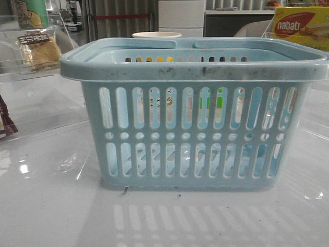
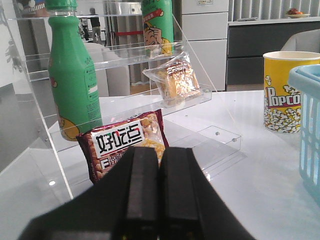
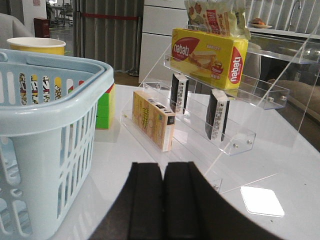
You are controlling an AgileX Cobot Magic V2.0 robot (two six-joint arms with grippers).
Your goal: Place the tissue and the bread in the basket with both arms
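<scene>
A: Two black end effectors are seen, each from its own wrist camera. The left end effector (image 2: 159, 200) is pressed together with nothing between its fingers; the right end effector (image 3: 163, 205) is likewise pressed together on nothing.

B: Where is the large pale-blue slotted plastic basket (image 1: 194, 135) placed?

A: It is set on the glossy white table (image 1: 51, 206), in the middle of the front view, and nothing can be made out inside it.

B: And the golden-brown bread in its clear wrapper (image 2: 177, 82)?

A: It is leaned on a clear acrylic tiered shelf (image 2: 125, 56) at the robot's left, beside a green plastic bottle (image 2: 72, 80) and above a dark red-brown snack wrapper (image 2: 125, 142).

B: The small black tissue packets?

A: Two are stood upright on a clear acrylic rack (image 3: 240, 142) at the right: one tissue packet (image 3: 218, 116) nearer, another tissue packet (image 3: 179, 93) farther back, below a yellow "nabati" box (image 3: 209, 57).
</scene>
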